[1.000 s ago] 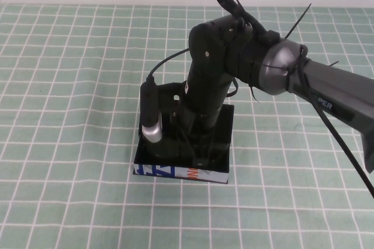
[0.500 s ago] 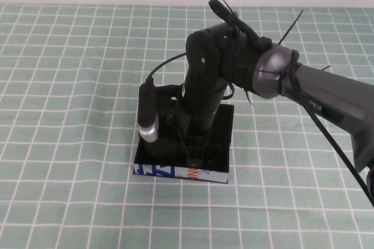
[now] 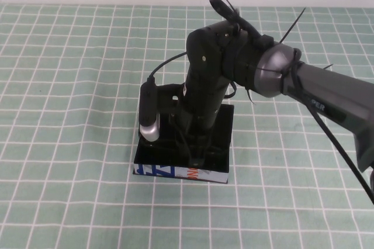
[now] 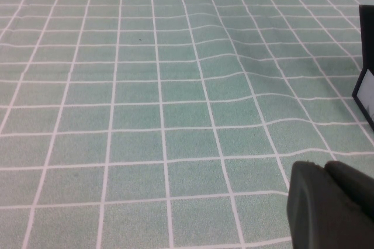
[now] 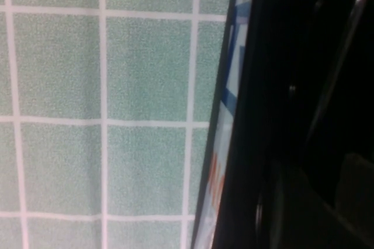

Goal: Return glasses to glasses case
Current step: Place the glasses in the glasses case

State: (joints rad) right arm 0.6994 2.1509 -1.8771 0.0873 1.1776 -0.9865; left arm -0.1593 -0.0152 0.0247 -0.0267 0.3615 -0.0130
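Note:
The glasses case (image 3: pixel 175 172) lies open on the green checked cloth, its white front side with blue and orange print facing me. My right gripper (image 3: pixel 196 153) reaches down inside the case, close to its front wall. The wrist hides most of the black lining. In the right wrist view the printed front side (image 5: pixel 225 144) runs beside a dark interior, where a glossy thin black bar (image 5: pixel 345 50) looks like part of the glasses. The glasses are hidden in the high view. My left gripper (image 4: pixel 330 202) is shut, empty, well above the cloth away from the case.
A corner of the case (image 4: pixel 367 94) shows at the edge of the left wrist view. The right arm's cable and loose cable ties (image 3: pixel 292 24) stick out above the wrist. Green checked cloth (image 3: pixel 70 85) surrounds the case.
My right wrist has shifted slightly to the left over the case and stays down inside it. The case has not moved.

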